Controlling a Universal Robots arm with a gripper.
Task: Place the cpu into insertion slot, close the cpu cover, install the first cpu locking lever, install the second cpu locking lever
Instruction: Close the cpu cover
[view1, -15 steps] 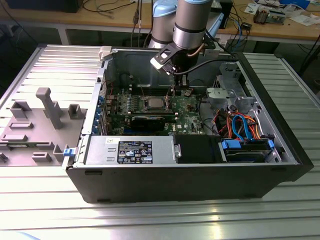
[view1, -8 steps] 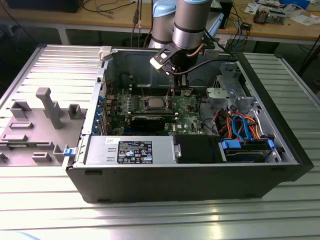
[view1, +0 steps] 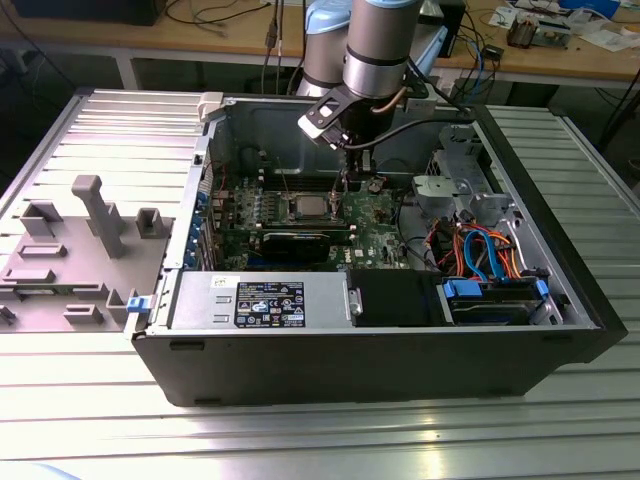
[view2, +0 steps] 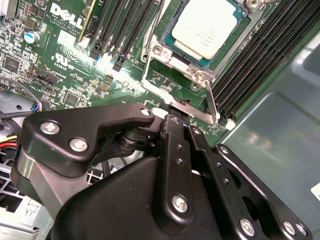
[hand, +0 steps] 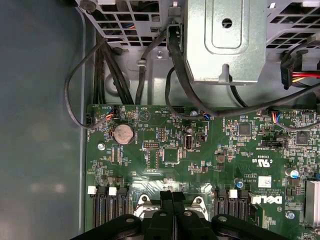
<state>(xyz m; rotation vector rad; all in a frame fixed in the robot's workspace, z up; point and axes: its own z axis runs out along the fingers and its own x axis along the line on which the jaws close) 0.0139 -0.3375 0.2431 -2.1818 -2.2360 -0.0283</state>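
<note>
The cpu (view2: 205, 25) lies flat in its socket with its silver top showing; in the exterior view the cpu (view1: 305, 208) sits mid-motherboard. The cpu cover (view2: 172, 62), a silvery frame, stands open beside it. One thin locking lever (view2: 150, 35) stands up at the left of the socket in the exterior view. My gripper (view2: 181, 122) is shut, its black fingertips pressed together right at the edge of the socket frame, nothing visible between them. In the first wrist view the gripper (hand: 172, 196) stands over the socket edge; the exterior view shows the gripper (view1: 352, 180) just right of the socket.
The open case (view1: 560, 310) holds a power supply box (view1: 260, 300) along its front and a drive bay with blue and orange cables (view1: 480, 250) on the exterior view's right. Memory slots (view2: 260, 55) flank the socket. Black cables (hand: 185, 85) hang beneath a metal cage (hand: 225, 40). A grey plastic tray (view1: 80, 240) lies outside.
</note>
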